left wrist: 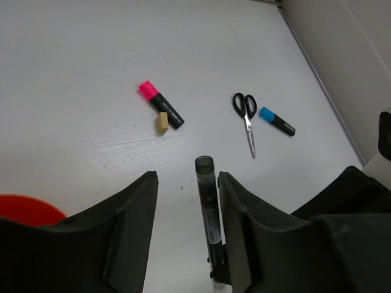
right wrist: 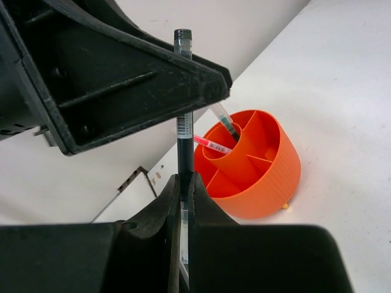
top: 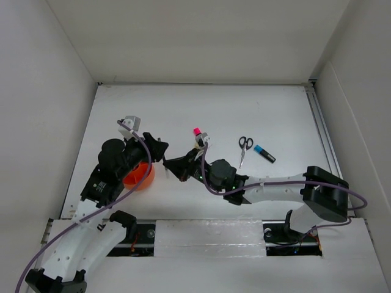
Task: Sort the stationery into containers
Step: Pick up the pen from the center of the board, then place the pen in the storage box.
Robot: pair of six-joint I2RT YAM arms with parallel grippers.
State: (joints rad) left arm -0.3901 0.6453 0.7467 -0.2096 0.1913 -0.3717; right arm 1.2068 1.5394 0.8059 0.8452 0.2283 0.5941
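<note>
**Pen changes hands over the sorting cup.** A slim dark pen (right wrist: 184,137) stands upright in mid-air at the centre of the right wrist view. The right arm's jaws pinch it low on its shaft, pressed tight against it.

The left arm's jaws reach in higher up the same pen. In the left wrist view they stand spread to either side of it, with a clear gap at the left of the frame and very little at the right. They have no grip on it yet.

Just beyond the pen, at the right of the right wrist view, the round orange plastic cup with inner dividers (right wrist: 256,165) sits on the white bench (left wrist: 91,61). A thin pink pen (right wrist: 211,144) and a clear-barrelled pen (right wrist: 223,120) lean in its central well.

In the upper half of the left wrist view, four items lie loose on the bench:
- the pink-capped black highlighter (left wrist: 160,105)
- a small beige eraser (left wrist: 162,122), just beside the highlighter
- the black-handled scissors (left wrist: 246,116), further right
- the blue-capped black marker (left wrist: 276,121), near the scissors

The step in hand looks like a hand-over from right arm to left, since the cup sits on the left arm's side. The left jaws would need to close squarely on the shaft before the right jaws release. The pen must then go tip-down into a free compartment without knocking the leaning pens.
</note>
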